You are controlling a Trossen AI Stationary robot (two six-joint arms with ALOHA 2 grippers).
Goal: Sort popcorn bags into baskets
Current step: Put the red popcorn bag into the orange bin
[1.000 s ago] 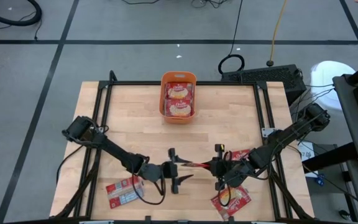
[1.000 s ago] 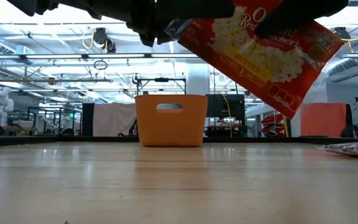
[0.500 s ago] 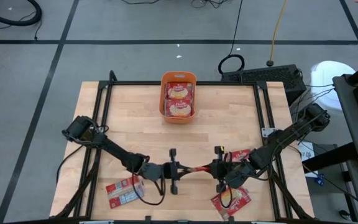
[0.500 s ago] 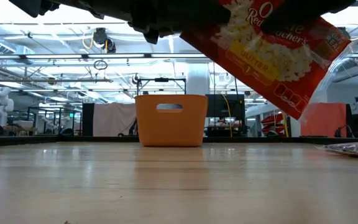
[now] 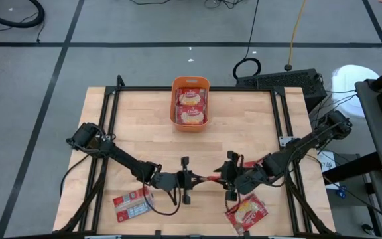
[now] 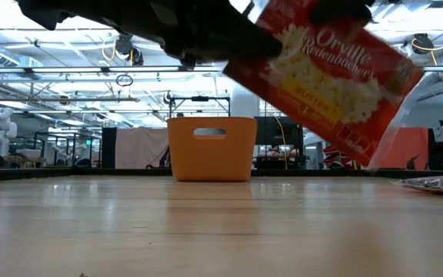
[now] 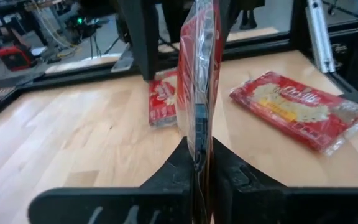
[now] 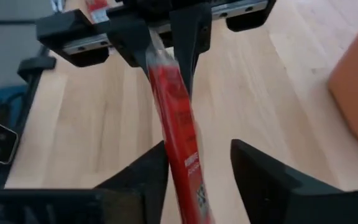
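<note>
Glossy flat red popcorn bag (image 5: 207, 179) hangs edge-on, pinched by left claw (image 5: 192, 179); right claw (image 5: 223, 179) stands parted.

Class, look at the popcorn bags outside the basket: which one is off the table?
The bag clamped edge-on in the left pincer, between the two arms. The others lie flat on the wood: one front left, one front right, one farther back, partly under the right arm.

Both arms reach inward over the table's near half, wrists facing. The left gripper (image 5: 188, 180) is clamped; the right gripper (image 5: 225, 178) stands parted.
</note>
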